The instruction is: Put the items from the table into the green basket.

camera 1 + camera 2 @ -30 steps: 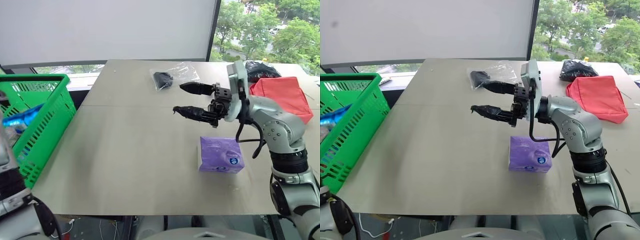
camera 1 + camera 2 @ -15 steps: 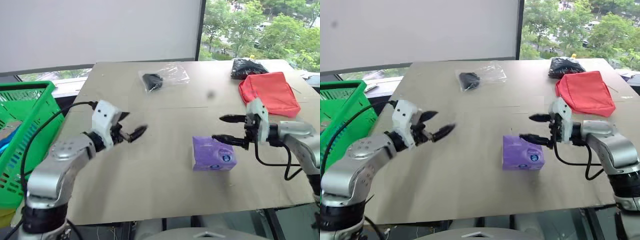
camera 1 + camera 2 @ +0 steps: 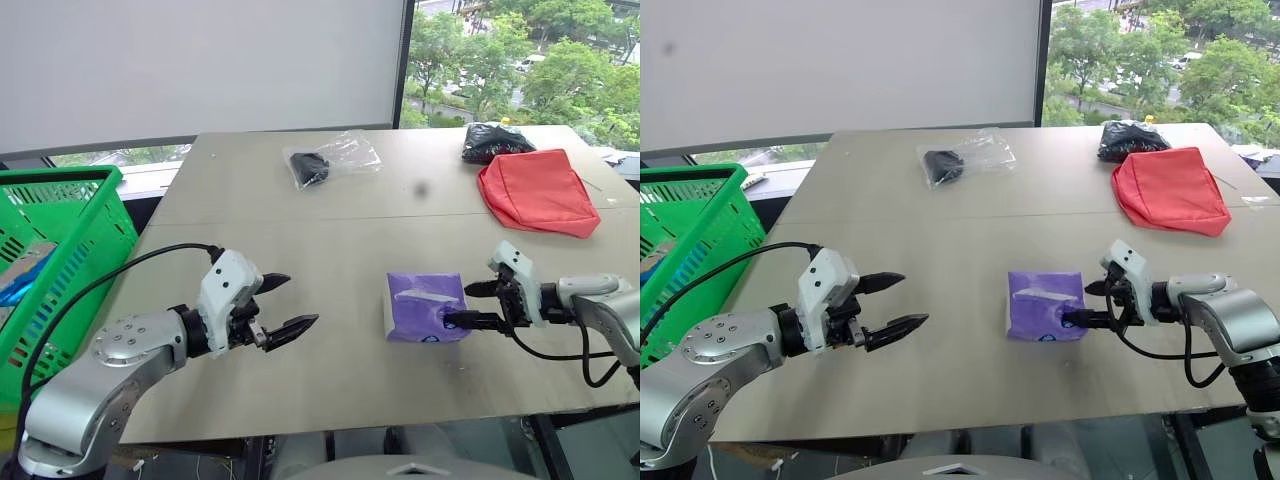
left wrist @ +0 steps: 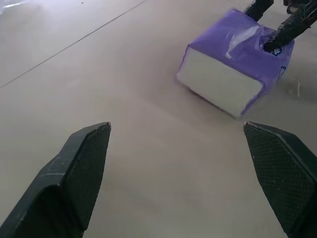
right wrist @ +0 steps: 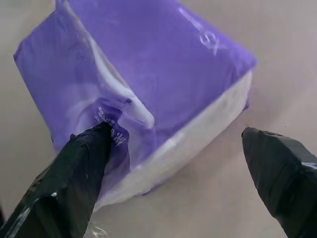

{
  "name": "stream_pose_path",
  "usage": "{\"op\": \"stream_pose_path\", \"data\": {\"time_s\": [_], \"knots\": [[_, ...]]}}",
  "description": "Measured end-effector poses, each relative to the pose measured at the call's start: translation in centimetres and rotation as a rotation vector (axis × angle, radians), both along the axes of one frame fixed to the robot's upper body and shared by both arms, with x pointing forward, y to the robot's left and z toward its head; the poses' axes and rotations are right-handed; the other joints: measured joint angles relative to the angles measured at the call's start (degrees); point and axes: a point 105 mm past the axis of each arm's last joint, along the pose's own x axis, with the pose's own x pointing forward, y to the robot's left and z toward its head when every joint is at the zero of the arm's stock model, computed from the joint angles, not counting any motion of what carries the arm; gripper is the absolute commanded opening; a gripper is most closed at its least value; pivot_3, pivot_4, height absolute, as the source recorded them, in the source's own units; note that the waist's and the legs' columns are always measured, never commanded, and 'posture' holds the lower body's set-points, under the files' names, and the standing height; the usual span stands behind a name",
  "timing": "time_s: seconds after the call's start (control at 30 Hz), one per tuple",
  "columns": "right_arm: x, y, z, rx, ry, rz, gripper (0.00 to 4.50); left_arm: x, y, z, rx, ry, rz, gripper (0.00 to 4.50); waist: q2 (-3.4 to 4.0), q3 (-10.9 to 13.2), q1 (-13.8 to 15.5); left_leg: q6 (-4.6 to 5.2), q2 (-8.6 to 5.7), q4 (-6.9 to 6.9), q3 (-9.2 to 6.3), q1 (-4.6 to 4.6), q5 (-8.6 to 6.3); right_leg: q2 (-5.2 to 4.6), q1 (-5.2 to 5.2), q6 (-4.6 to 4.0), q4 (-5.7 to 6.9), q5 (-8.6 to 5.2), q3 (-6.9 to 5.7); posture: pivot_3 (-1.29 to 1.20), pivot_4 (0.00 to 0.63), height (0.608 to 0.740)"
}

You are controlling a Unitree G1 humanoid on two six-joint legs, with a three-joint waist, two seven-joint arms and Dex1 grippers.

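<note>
Our right hand (image 3: 1087, 304), fingers spread, straddles the purple tissue pack's (image 3: 1043, 304) near corner on the counter (image 3: 940, 230) to grip it; our left hand (image 3: 890, 303) waits released, basket-side.

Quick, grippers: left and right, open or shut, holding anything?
Left gripper: open, empty, above the table.
Right gripper: open at the purple tissue pack, one finger against its wrapper, not closed on it.

Purple tissue pack (image 3: 424, 307) with white ends — beige desk (image 3: 330, 240), bright green lattice basket (image 3: 60, 260), red cloth (image 3: 537, 190).
</note>
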Motion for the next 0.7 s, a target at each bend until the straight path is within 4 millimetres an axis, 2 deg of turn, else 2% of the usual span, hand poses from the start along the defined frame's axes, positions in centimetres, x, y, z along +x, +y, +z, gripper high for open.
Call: {"op": "stream_pose_path", "data": {"time_s": [0.03, 0.1, 0.2, 0.23, 0.4, 0.7], "knots": [[-0.1, 0.4, -0.1, 0.027, 0.020, -0.012, 4.50, 0.0, 0.0, 0.0, 0.000, -0.001, 0.002, 4.44, -0.01, 0.0, -0.1, 0.00, 0.02, -0.01, 0.01, 0.00, 0.00, 0.03, 0.00, 0.00, 0.00, 0.00, 0.01, 0.00, 0.000, 0.740], [-0.3, 1.9, -0.5, 0.116, 0.088, -0.041, 3.96, 0.1, 0.0, 0.1, 0.001, -0.006, 0.005, 4.50, 0.00, 0.0, -0.2, 0.00, 0.04, -0.01, 0.03, 0.04, 0.00, 0.06, -0.01, 0.02, 0.03, 0.00, 0.02, 0.00, 0.000, 0.740], [-0.4, 2.6, -0.8, 0.141, 0.107, -0.050, 2.81, 0.1, -0.1, 0.1, 0.001, -0.007, 0.006, 4.50, 0.12, 0.0, -0.1, 0.01, 0.03, 0.01, 0.03, 0.04, 0.00, 0.05, -0.01, 0.03, 0.03, 0.00, 0.02, 0.01, 0.000, 0.740], [-0.1, 2.6, -0.7, 0.137, 0.092, -0.053, 2.28, 0.1, -0.1, 0.1, 0.001, -0.007, 0.006, 4.50, 0.12, 0.0, -0.1, 0.01, 0.03, 0.01, 0.04, 0.05, 0.00, 0.05, 0.00, 0.04, 0.01, 0.00, 0.02, 0.01, 0.000, 0.740], [1.6, 2.4, 0.0, 0.131, 0.001, -0.098, 0.17, 0.2, 0.0, 0.1, 0.000, -0.013, 0.016, 4.50, 0.07, -0.1, -0.2, 0.01, 0.03, 0.01, 0.10, 0.08, 0.00, 0.05, 0.00, 0.05, 0.01, 0.01, 0.06, 0.01, 0.000, 0.740], [3.1, 3.8, 0.5, 0.186, -0.071, -0.115, 0.17, 1.2, -0.8, 0.9, -0.108, -0.060, 0.079, 4.50, 0.09, -0.1, -0.1, 0.01, 0.03, 0.01, 0.05, 0.03, 0.00, 0.08, -0.01, 0.04, 0.02, 0.01, 0.04, 0.02, 0.000, 0.740]]}}
